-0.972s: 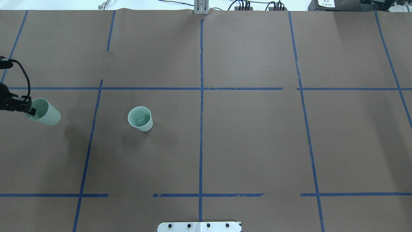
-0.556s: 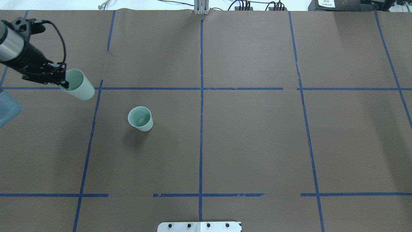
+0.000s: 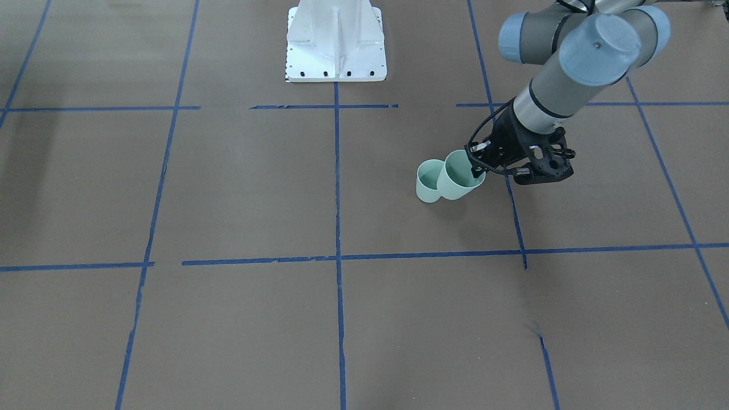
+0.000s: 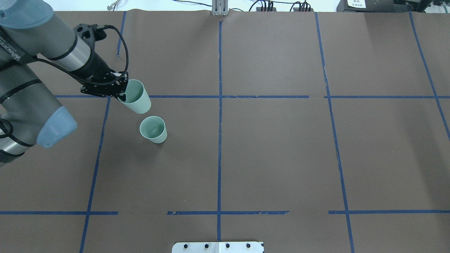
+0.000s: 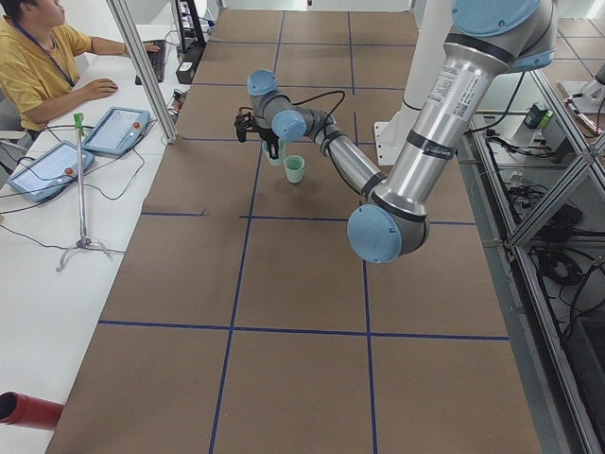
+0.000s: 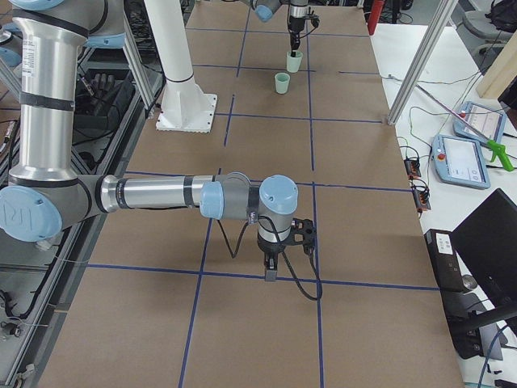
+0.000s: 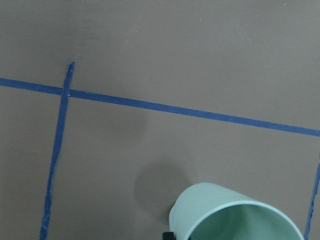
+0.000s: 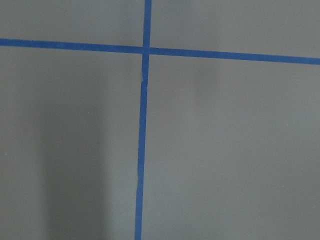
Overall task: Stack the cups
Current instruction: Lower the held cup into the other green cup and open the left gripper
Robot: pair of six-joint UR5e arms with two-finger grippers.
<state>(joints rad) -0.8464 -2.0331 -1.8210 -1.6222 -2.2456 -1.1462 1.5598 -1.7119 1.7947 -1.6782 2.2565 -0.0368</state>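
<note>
Tool: left gripper (image 4: 122, 94) clamped on rim of carried cup (image 4: 137, 99), cup off the table (image 4: 281, 158) | step: carrying it to standing cup (image 4: 153, 129), upright, near, robot-ward, not yet underneath | next: centre base over open rim, then lower | right gripper (image 6: 271, 271) well apart, high over table; open or closed, cannot tell

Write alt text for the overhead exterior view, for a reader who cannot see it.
The left end effector grips a pale green cup by its rim, raised, appearing just up and left of a second cup standing upright on the brown table, which is gridded with blue tape. The right arm is out of this view.
</note>
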